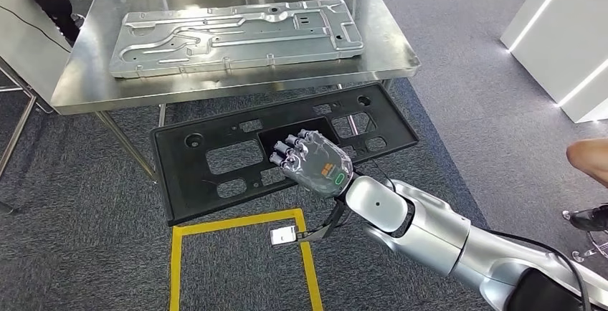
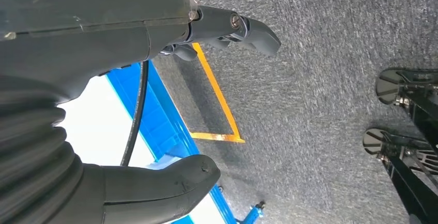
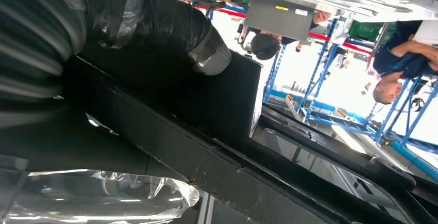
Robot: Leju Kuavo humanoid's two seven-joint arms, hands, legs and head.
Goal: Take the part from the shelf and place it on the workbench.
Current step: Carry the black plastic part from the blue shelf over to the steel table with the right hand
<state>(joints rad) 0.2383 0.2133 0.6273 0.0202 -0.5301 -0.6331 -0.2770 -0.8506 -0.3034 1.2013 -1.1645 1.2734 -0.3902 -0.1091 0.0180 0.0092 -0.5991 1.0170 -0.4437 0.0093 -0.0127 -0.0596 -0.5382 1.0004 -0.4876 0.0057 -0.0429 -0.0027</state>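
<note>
The part is a long black plastic panel (image 1: 215,160) with several cut-outs. My right hand (image 1: 315,159) grips it at a rectangular recess near its middle, fingers curled over the recess edge. It hangs tilted above the carpet, its far edge just under the front edge of the steel workbench (image 1: 79,82). In the right wrist view the black panel (image 3: 227,100) lies close under my taped thumb (image 3: 170,22). My left hand (image 2: 103,33) hangs over the floor, thumb and fingers apart, holding nothing.
A large embossed metal plate (image 1: 236,35) covers most of the workbench top. Yellow floor tape (image 1: 236,221) forms a box below the panel. A person's knee (image 1: 588,157) and shoe (image 1: 591,218) are at the right edge. A white structure (image 1: 566,31) stands at the far right.
</note>
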